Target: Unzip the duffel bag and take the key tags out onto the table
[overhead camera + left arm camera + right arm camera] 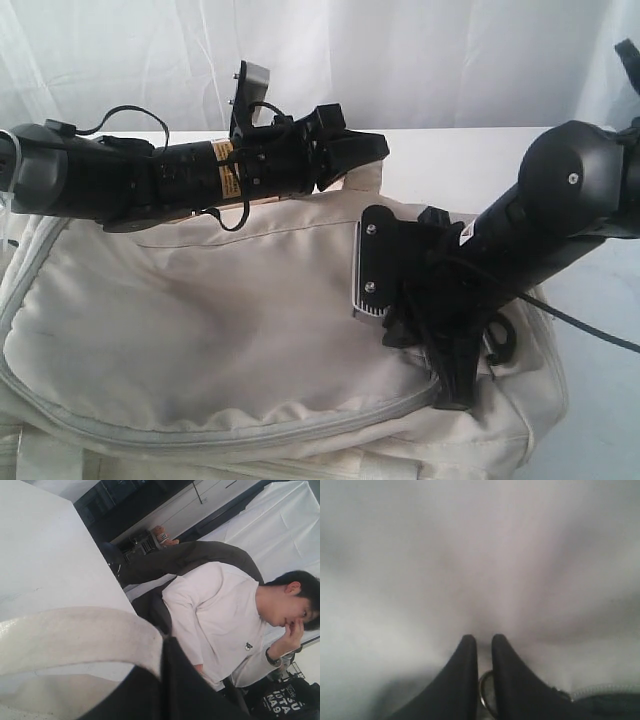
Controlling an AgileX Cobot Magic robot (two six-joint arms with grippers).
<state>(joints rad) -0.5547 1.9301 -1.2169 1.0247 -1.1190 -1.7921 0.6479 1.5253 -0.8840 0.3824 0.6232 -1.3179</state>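
Note:
The cream duffel bag (200,320) fills the lower part of the exterior view, and its grey zipper (200,432) curves along the near side. At the bag's far edge, my left gripper (358,150) is shut on a cream webbing handle (75,635), with the black fingers (180,690) pinched together over the strap. My right gripper (457,392) points down at the bag's right end. Its fingertips (468,647) are almost together around a metal zipper pull ring (483,692), close against the fabric. The key tags are hidden. The white table (470,160) shows behind the bag.
In the left wrist view a seated person (220,615) in a white shirt is just beyond the table's edge (100,555). A white curtain (400,50) hangs behind the table. The right arm's cable (590,328) trails off to the right.

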